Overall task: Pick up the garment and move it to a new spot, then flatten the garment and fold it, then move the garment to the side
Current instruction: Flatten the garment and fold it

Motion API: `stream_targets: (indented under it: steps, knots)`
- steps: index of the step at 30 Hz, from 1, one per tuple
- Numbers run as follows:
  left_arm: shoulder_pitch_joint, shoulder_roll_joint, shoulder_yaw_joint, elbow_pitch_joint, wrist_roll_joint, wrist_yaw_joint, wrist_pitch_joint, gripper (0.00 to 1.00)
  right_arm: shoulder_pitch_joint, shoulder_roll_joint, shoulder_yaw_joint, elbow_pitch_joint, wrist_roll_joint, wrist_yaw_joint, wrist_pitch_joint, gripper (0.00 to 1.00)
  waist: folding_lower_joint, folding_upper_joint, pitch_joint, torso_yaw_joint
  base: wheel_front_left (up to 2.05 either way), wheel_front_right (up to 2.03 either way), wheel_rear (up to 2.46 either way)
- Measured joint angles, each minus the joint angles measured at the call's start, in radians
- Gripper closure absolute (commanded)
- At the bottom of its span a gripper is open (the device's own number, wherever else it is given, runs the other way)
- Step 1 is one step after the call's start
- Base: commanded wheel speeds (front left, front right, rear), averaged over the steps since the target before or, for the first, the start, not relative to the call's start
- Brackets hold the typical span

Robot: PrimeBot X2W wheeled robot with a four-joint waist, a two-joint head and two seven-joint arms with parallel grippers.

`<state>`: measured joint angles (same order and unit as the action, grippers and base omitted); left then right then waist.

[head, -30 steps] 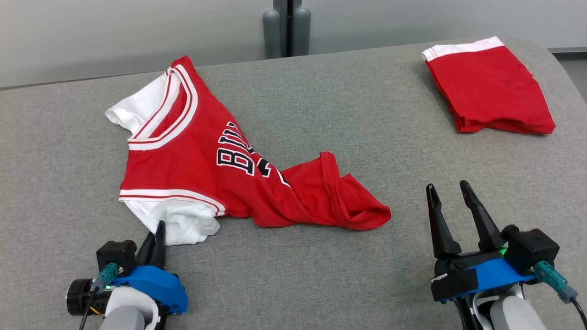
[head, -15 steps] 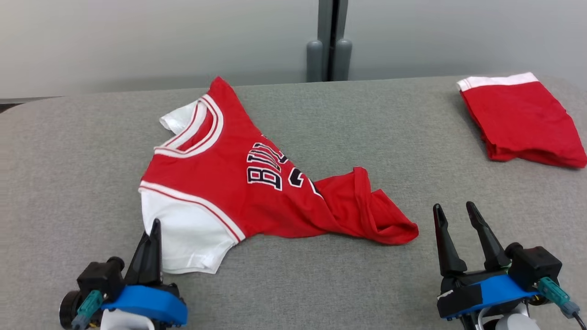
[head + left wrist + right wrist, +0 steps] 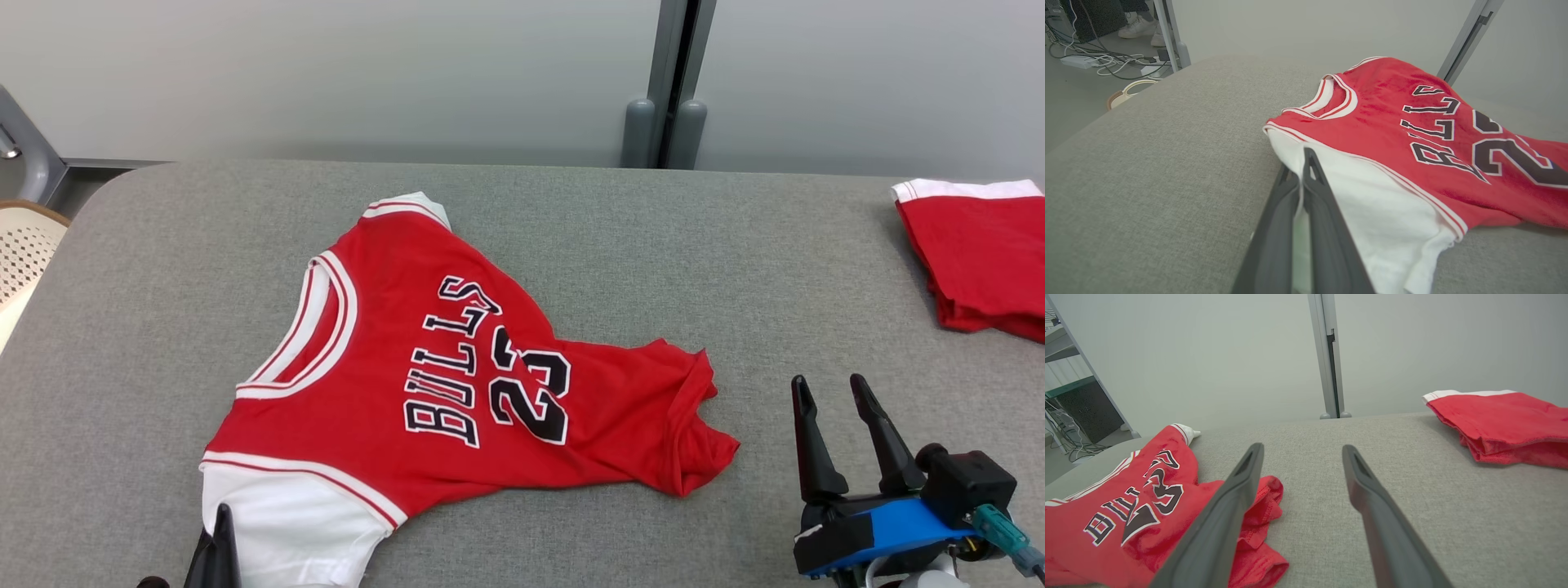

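The jersey (image 3: 392, 359) lies near left on the desk (image 3: 571, 229), its white sleeve pinched by the left fingers (image 3: 1315, 198), which the head view mostly cuts off. The right fingers (image 3: 811, 445) stand open over bare desk near the right edge.

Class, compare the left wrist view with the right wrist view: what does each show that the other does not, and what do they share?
Left wrist view, not the right: the left gripper shut on the near white sleeve of the red Bulls jersey, and a person's shoes on the floor. Right wrist view, not the left: the right gripper open and holding nothing, the jersey's bunched hem, and a folded red garment. Shared: the jersey's lettered front, lying on the grey padded table.
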<state>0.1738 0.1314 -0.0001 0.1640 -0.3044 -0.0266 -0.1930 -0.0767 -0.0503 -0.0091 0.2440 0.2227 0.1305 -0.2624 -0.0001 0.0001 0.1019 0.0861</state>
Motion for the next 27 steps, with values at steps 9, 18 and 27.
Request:
stream_targets:
  steps: [9, 18, 27]
  knots:
    - [0.015, -0.003, 0.005, 0.002, 0.018, 0.027, -0.041, 0.00, -0.003, 0.000, 0.009, 0.010, -0.002, 0.000, 0.000, 0.00, 0.0000, 0.0000, -0.004, -0.006, 0.00, 0.00, 0.00]
    - [-0.073, -0.014, 0.001, -0.048, 0.088, 0.016, -0.069, 0.00, 0.000, 0.000, 0.001, 0.011, -0.009, 0.000, 0.000, 0.00, 0.0001, 0.0000, -0.027, -0.028, 0.00, 0.00, 0.00]
    - [-0.160, -0.031, -0.002, -0.044, 0.159, -0.021, -0.069, 0.00, 0.005, 0.000, 0.016, 0.009, -0.009, 0.000, 0.000, 0.00, 0.0001, 0.0000, -0.038, -0.066, 0.00, 0.00, 0.00]
